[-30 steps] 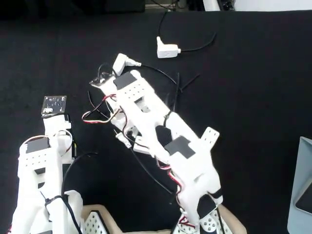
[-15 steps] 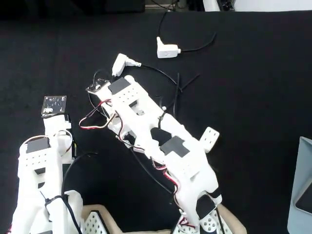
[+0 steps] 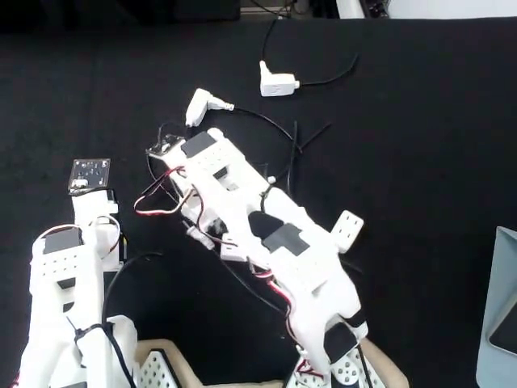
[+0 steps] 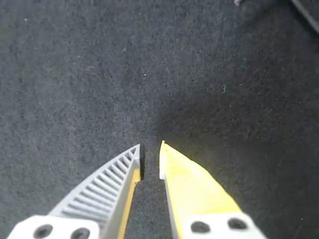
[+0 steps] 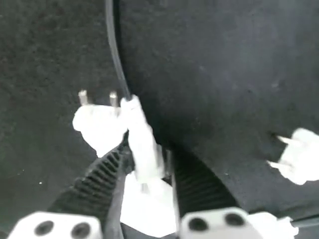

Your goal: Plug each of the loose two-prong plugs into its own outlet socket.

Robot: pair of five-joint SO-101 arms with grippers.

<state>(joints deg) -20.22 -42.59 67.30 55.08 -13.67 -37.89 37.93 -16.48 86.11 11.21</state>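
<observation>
My right tool (image 5: 148,149) is clamped on a white plug (image 5: 97,122). The fingers (image 5: 94,184) pinch the white stem near its prong end, away from the black cable (image 5: 113,45), and the two metal prongs of another white piece show just past the fingertips, above the black bench (image 5: 224,59). A second plug (image 5: 299,154) lies on the cloth off to one side, well apart from the one I hold, with its prongs bare.

My left tool (image 4: 150,147) is closed down to a thin slit and holds nothing. One finger is grey and the other yellow, and both hang over bare black cloth.

From above, my right arm (image 3: 266,234) stretches slantwise from the near edge toward the middle of the bench. My left arm (image 3: 65,267) stands at the near left. Just past the end of the right arm lies a near plug (image 3: 199,105), its cable running off to the right. I cannot tell from this view how the tool sits on it, as the wrist covers the fingers. A far plug (image 3: 276,81) lies further back near the far edge, with its own cable curving away to the right. Each of these two plugs sits in a socket.

At the right edge of the bench stands a pale grey container (image 3: 490,315), cut off by the frame. Something dark (image 3: 507,327) sits inside it, but I cannot tell what.
</observation>
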